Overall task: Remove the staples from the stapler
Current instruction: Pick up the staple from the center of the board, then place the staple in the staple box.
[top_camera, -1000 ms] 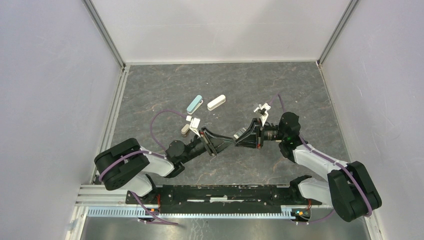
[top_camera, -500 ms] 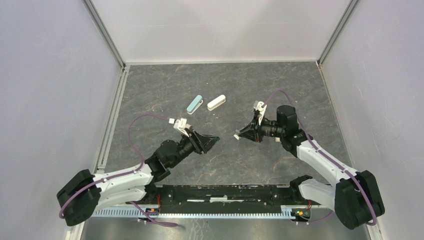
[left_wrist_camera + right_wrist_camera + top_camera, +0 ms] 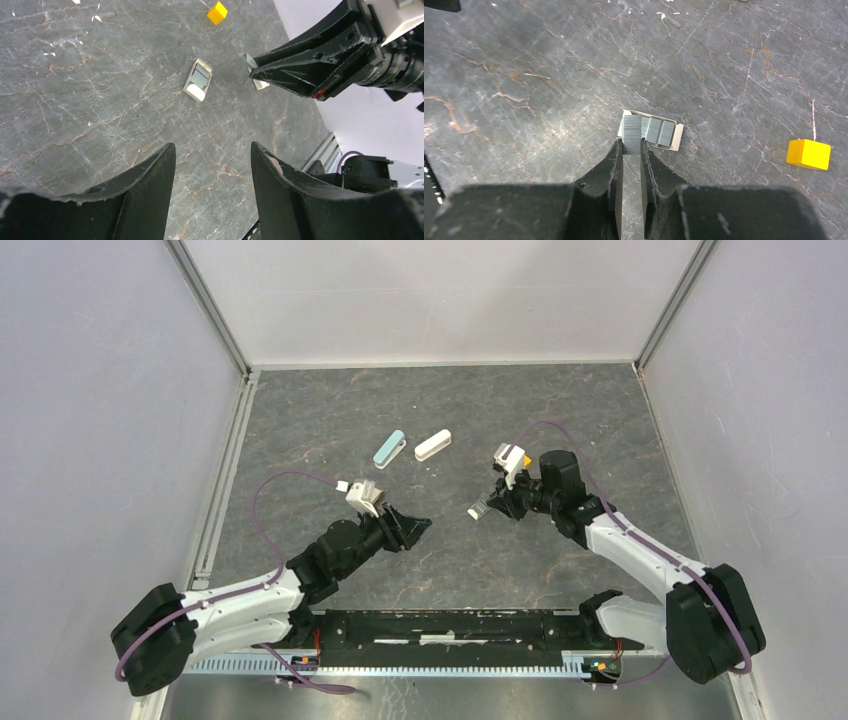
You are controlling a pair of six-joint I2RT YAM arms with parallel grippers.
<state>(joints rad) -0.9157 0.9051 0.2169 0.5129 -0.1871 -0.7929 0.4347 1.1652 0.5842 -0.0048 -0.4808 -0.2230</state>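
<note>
Grey marbled table [image 3: 300,410] below. Holding staples [image 3: 631,131] by flat sides in nearly shut right claw [image 3: 630,147], at 3 o'clock from empty, half-open left claw [image 3: 212,147]. Probably light, stiff, crumbly; squeeze gently.

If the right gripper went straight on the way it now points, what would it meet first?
Most likely the small box on the table, seen just past the staples pinched in the right gripper. Height above it is hard to judge; the staples would probably touch first.
</note>
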